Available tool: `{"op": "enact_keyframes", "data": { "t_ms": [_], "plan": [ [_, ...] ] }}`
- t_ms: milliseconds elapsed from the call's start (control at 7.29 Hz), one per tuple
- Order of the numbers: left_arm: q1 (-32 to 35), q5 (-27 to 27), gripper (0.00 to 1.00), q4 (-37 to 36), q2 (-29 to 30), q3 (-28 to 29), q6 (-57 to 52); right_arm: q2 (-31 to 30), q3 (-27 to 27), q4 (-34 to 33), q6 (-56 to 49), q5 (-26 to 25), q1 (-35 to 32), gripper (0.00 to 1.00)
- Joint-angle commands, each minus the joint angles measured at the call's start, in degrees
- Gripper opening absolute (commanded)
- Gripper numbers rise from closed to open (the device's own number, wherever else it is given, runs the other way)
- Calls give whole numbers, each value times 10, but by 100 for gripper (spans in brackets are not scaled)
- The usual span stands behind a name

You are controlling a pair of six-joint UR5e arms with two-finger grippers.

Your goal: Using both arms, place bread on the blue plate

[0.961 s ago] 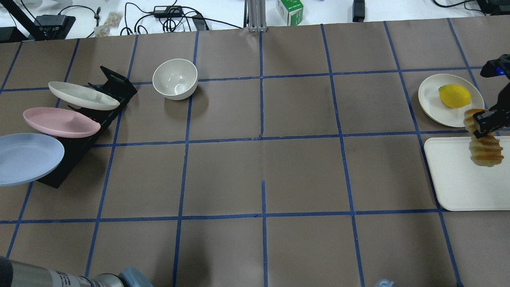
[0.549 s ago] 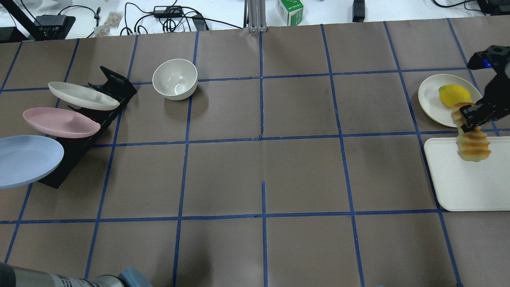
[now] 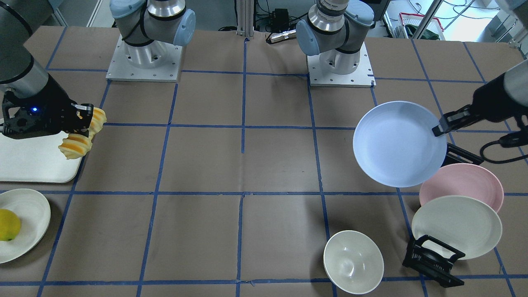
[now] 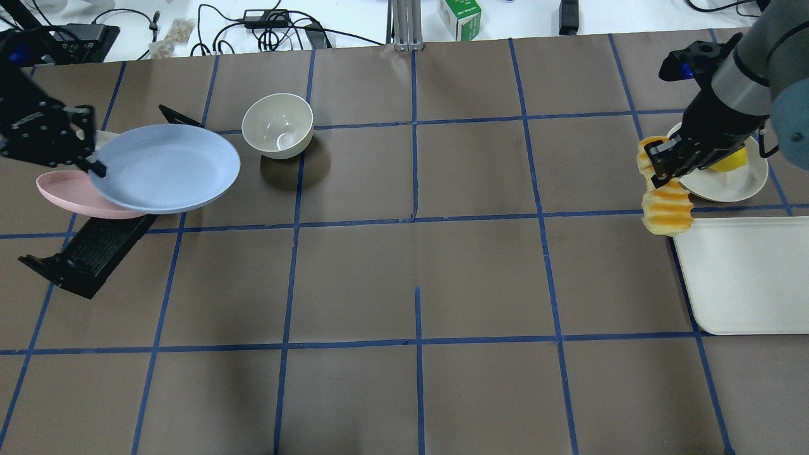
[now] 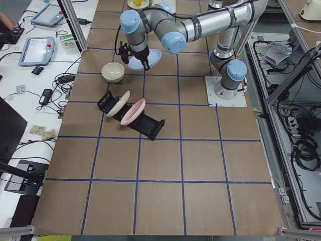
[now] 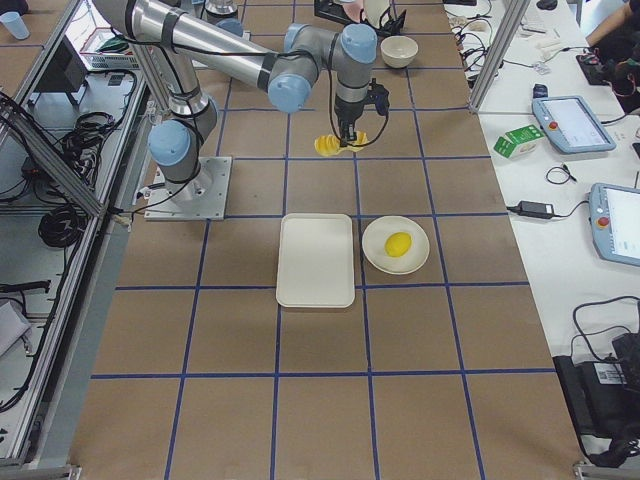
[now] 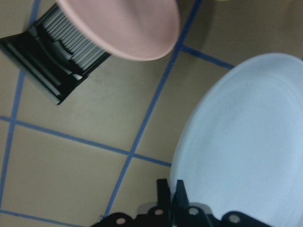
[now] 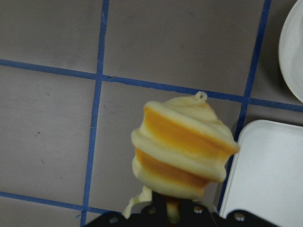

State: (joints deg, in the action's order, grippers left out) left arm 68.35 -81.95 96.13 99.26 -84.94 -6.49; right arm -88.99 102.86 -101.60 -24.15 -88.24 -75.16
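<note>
**A:** What is different from a second ago?

**B:** Both loads are in the air and have come inward. The blue plate (image 4: 167, 169) was resting at the near end of the black rack (image 4: 88, 249). Now it is off the rack, and the left gripper (image 4: 95, 165) is clamped on its rim. It hangs above the pink plate (image 4: 60, 189), near the white bowl (image 4: 278, 125), and it looks somewhat tilted.

**A:** And the bread?

**B:** The bread (image 4: 668, 212) was hanging over the white tray (image 4: 746, 278). It has since passed the tray's corner and now hangs over the brown tabletop (image 4: 417, 265). The right gripper (image 4: 659, 174) is pinched on its middle and the ends stick out on either side (the wrist view shows the ridged slices end-on). The lemon (image 3: 8, 225) is on its cream plate (image 3: 29, 214), out of the way.

**A:** So what does that mean for the task?

**B:** Pickup looks finished on both sides, and what remains is the meeting. The plate and the loaf are well apart, near opposite ends of the tabletop, so each arm probably has to travel toward the middle.

**A:** Any risks?

**B:** Two, as a judgement. The plate is held only at its edge, so it could swing or sag once the loaf's weight lands on it. If the plate is not level at release, the long loaf may also roll toward the low side. Levelling the plate under the loaf before the right gripper lets go seems the sensible order.
</note>
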Motion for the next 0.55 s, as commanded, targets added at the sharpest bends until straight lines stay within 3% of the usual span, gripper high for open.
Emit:
{"op": "enact_keyframes", "data": {
  "t_ms": [0,412],
  "plan": [
    [97,104,0,-126,15,-48,91,0,0,0,18,-6,-21,5],
    [193,147,0,-388,46,-184,189,0,1,1,37,1,-31,5]
  ]
}}
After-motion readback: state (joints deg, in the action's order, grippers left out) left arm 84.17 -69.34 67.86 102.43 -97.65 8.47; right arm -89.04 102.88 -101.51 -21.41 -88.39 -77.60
